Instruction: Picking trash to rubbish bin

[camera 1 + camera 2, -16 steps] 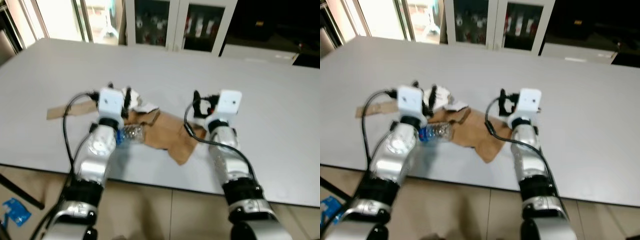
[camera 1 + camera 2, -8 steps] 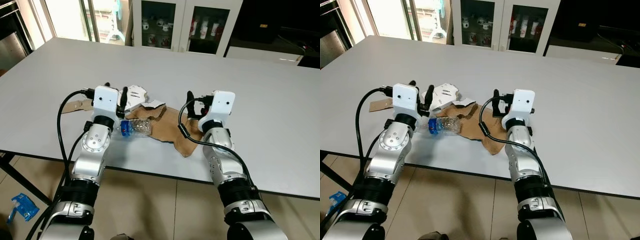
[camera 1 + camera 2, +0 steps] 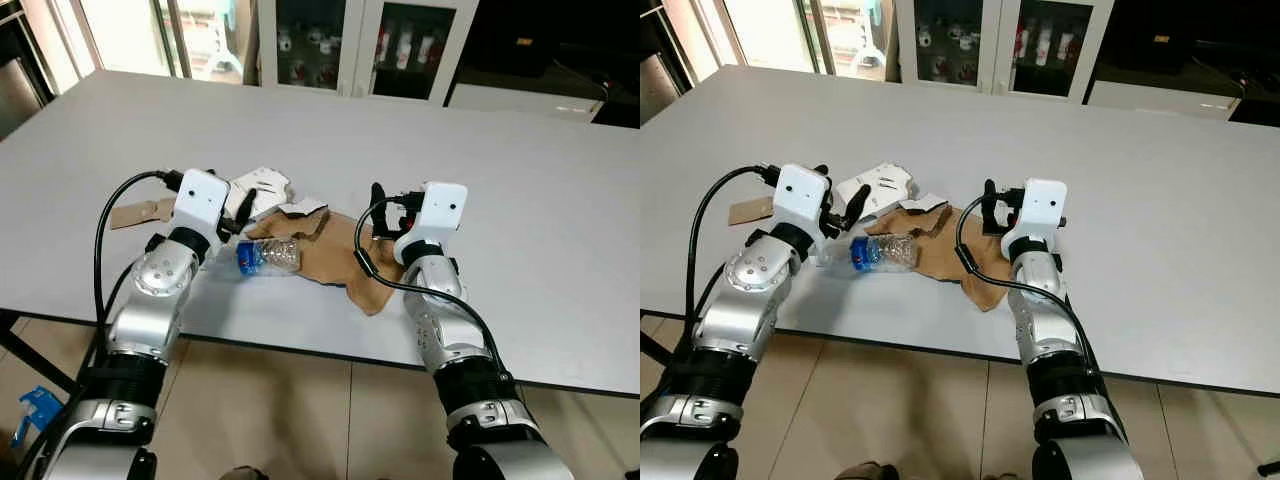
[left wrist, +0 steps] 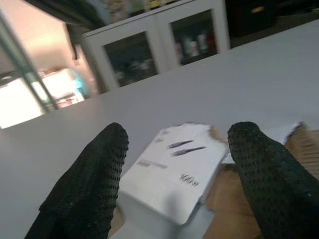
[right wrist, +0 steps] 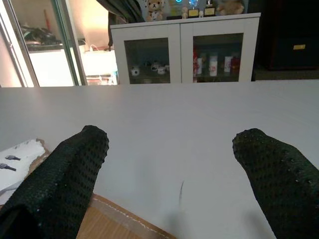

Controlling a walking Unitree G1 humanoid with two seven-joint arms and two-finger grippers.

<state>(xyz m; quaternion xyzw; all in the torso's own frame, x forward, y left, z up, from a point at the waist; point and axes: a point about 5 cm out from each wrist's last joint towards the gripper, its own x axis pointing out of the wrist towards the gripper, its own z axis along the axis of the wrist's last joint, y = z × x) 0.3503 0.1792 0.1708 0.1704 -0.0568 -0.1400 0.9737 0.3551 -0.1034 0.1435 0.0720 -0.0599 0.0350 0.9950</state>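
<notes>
A crushed clear bottle (image 3: 268,256) with a blue label lies on the grey table (image 3: 550,220) near its front edge. It rests against a torn brown cardboard sheet (image 3: 345,262). Just behind them lies a white torn packet (image 3: 262,190), which is also between the fingers in the left wrist view as the white packet (image 4: 174,169). My left gripper (image 3: 232,207) stands open just left of the bottle, low over the table, holding nothing. Over the cardboard's right part, my right gripper (image 3: 392,205) is open and empty, its fingers (image 5: 75,169) spread wide.
A small brown cardboard strip (image 3: 140,212) lies left of my left arm. A blue wrapper (image 3: 30,412) lies on the tiled floor below the table's left corner. A glass-door cabinet (image 3: 350,45) stands behind the table. The table's front edge runs under both forearms.
The view has steadied after a blur. My left arm has swung slightly left and lower beside the bottle. The right arm and the trash have stayed where they were.
</notes>
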